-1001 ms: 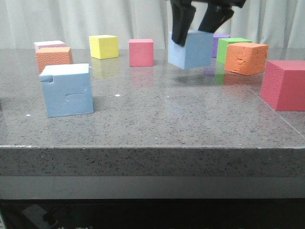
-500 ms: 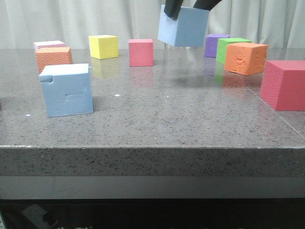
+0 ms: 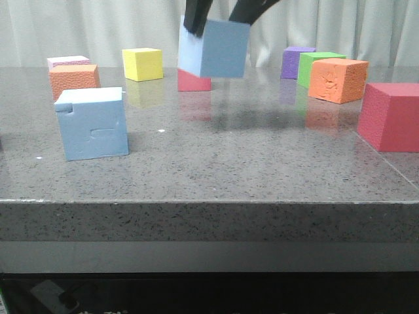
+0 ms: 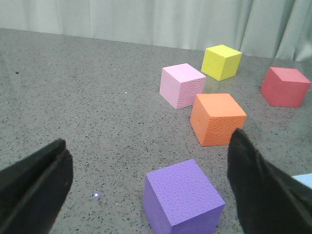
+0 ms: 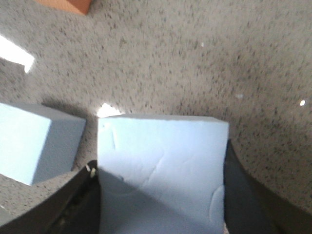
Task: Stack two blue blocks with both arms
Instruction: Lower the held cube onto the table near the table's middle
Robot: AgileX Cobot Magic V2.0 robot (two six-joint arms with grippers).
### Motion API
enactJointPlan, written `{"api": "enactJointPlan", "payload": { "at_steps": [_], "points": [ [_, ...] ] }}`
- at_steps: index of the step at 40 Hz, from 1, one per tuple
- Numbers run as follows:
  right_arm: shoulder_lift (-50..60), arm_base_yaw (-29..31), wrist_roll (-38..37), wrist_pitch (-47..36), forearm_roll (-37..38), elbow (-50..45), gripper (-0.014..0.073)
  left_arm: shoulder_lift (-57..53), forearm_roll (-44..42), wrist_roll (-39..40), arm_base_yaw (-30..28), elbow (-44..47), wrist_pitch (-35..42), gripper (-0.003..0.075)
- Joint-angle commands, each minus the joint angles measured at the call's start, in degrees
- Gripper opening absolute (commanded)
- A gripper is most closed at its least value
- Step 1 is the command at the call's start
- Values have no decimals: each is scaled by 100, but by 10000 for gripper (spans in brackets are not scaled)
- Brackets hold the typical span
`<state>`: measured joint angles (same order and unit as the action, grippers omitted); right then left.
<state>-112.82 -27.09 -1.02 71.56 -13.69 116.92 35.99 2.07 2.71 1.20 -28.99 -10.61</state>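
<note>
Clamped in the right gripper (image 3: 222, 14), the plainer blue block (image 3: 214, 48) has travelled leftward across the front view, rising first, then dipping slightly, and now partly covers the red cube (image 3: 191, 81) that stood clear to its left before.

A speckled grey stone table (image 3: 249, 163) carries scattered coloured foam cubes (image 3: 337, 80)

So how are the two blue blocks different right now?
The held blue block hangs tilted in the air, gripped by the right gripper; the dented blue block sits flat on the table. The dented one has a chipped corner and a rectangular dent; the held one looks plainer. Both are light-blue cubes, alike in size.
</note>
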Motion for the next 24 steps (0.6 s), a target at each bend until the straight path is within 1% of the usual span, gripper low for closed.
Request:
{"api": "enactJointPlan", "payload": {
  "at_steps": [1,12,24],
  "points": [
    [346,-11,-42,500,92,-123,400,23,1,26,-5,-217,480,628],
    [341,-42,-42,407,92,-754,400,23,1,26,-5,-217,480,628],
    [330,-175,-42,135,69,-833,400,23,1,26,-5,-217,480,628]
  ]
}}
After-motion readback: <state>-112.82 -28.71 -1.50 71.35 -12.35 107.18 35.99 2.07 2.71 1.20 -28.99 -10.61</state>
